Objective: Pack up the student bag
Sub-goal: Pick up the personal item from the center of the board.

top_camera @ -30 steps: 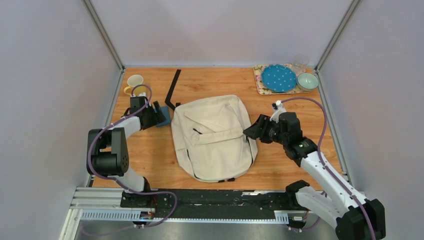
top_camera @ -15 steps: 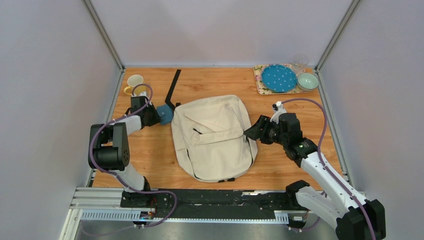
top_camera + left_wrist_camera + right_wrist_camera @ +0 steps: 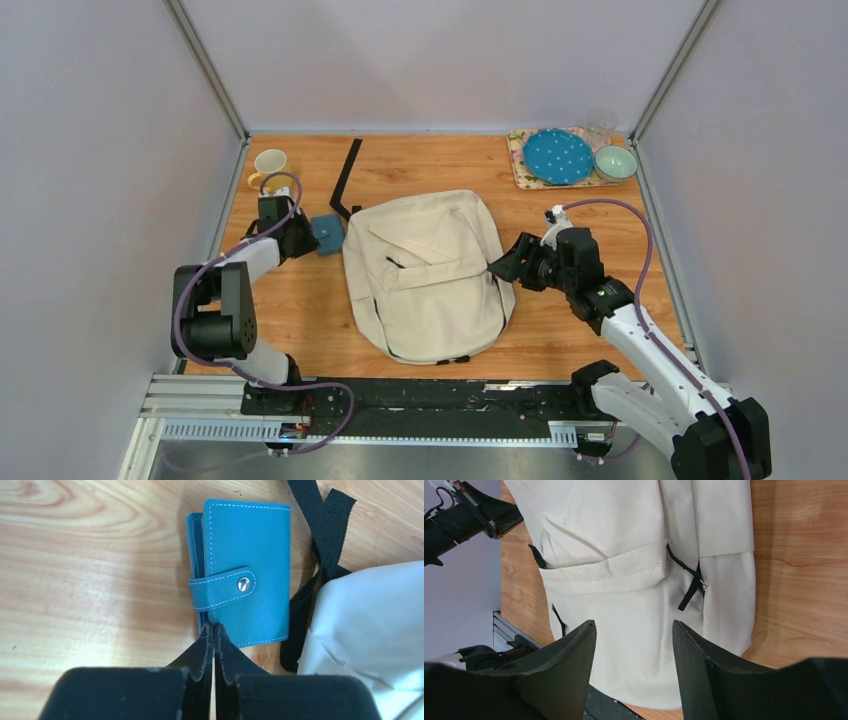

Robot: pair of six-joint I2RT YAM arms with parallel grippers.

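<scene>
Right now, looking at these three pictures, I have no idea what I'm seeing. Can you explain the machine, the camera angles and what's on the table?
These are two robot arms bolted at the near edge of a wooden table. The wide picture looks down from above and behind them. The other two come from a camera on each wrist.

In the middle lies a cream backpack, and just left of it a blue snap wallet. The left gripper is shut, its tips at the wallet's edge; it holds it by that edge. The right gripper is open at the bag's right side and holds nothing.

At the back stand a mug and a tray with a dotted plate and a bowl.
</scene>
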